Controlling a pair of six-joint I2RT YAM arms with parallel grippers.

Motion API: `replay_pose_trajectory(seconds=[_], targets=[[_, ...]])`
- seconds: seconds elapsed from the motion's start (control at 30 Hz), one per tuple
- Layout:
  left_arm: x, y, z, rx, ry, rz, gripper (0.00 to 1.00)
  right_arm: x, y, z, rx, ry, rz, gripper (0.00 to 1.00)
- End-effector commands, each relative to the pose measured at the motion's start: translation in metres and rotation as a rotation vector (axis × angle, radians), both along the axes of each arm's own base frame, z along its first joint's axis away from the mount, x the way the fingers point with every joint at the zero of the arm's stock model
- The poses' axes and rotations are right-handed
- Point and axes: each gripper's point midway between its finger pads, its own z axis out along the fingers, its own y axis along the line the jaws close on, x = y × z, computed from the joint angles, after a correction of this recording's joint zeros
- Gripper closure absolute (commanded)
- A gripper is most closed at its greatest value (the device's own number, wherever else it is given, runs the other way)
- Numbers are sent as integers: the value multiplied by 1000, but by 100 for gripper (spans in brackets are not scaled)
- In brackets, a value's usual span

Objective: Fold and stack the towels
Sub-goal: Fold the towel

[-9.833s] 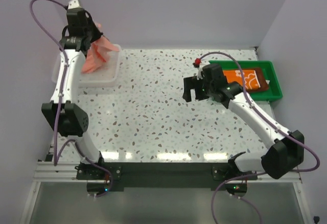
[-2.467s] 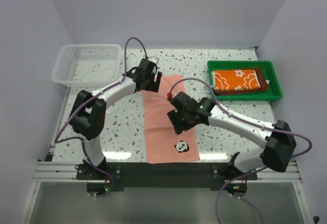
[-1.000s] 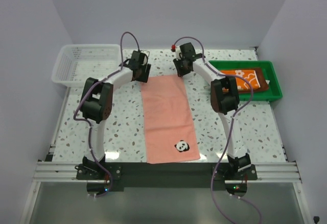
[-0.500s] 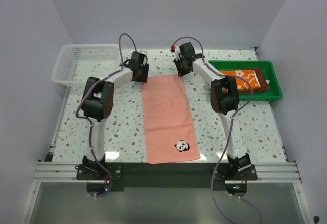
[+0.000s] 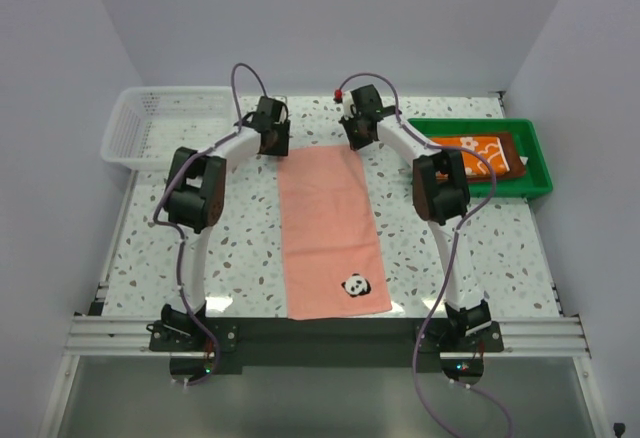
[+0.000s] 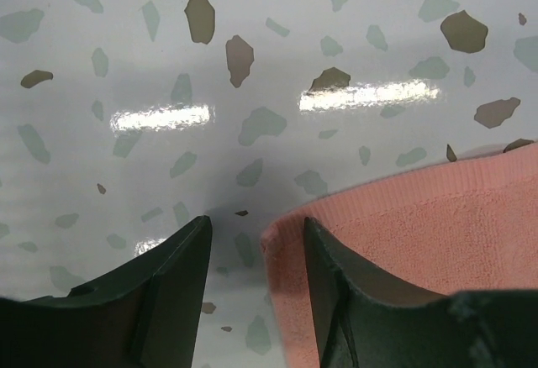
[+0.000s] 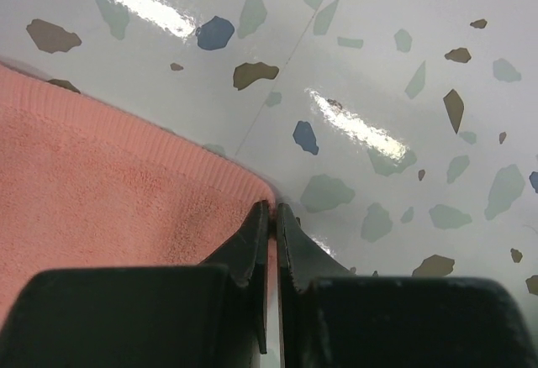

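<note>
A salmon pink towel (image 5: 330, 228) lies flat and unfolded down the middle of the table, its panda patch (image 5: 354, 286) at the near end. My left gripper (image 5: 272, 146) is at the far left corner, open, and that corner (image 6: 286, 229) lies between its fingers (image 6: 181, 259), one finger resting on the cloth. My right gripper (image 5: 355, 144) is shut on the far right corner (image 7: 252, 187), its fingertips (image 7: 262, 217) pinched together over the hem. A folded orange towel with white flowers (image 5: 478, 154) lies in the green tray on top of a dark brown one (image 5: 520, 162).
The green tray (image 5: 541, 163) stands at the far right. A white mesh basket (image 5: 160, 123) stands at the far left corner. Both arms reach across to the far side, one along each side of the towel.
My right gripper has closed on the towel's far right corner. My left gripper's jaws have narrowed round the far left corner. The towel has not moved.
</note>
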Motion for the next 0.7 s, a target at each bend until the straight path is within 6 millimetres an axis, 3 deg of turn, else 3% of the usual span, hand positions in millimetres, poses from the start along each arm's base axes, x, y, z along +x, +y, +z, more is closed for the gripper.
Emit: replay_pose_trajectory(seconds=[0.0, 0.1, 0.23, 0.3, 0.33, 0.5, 0.67], targets=[[-13, -5, -20, -3, 92, 1, 47, -22, -19, -10, -82, 74, -4, 100], [-26, -8, -30, 37, 135, -5, 55, -24, -20, -7, -80, 68, -4, 100], [-39, -11, -53, 39, 211, -17, 82, -24, -20, -7, -80, 69, -4, 100], [-40, -10, -55, 44, 216, -22, 92, -22, -24, -7, -97, 61, -14, 100], [-37, -8, -50, 54, 203, -17, 100, -22, -24, -6, -97, 58, -15, 100], [-4, -5, -10, 85, 72, -50, 100, -2, -28, 21, -85, -27, -55, 100], [43, -7, 49, 93, -110, -87, 100, 36, -36, 73, -60, -199, -131, 100]])
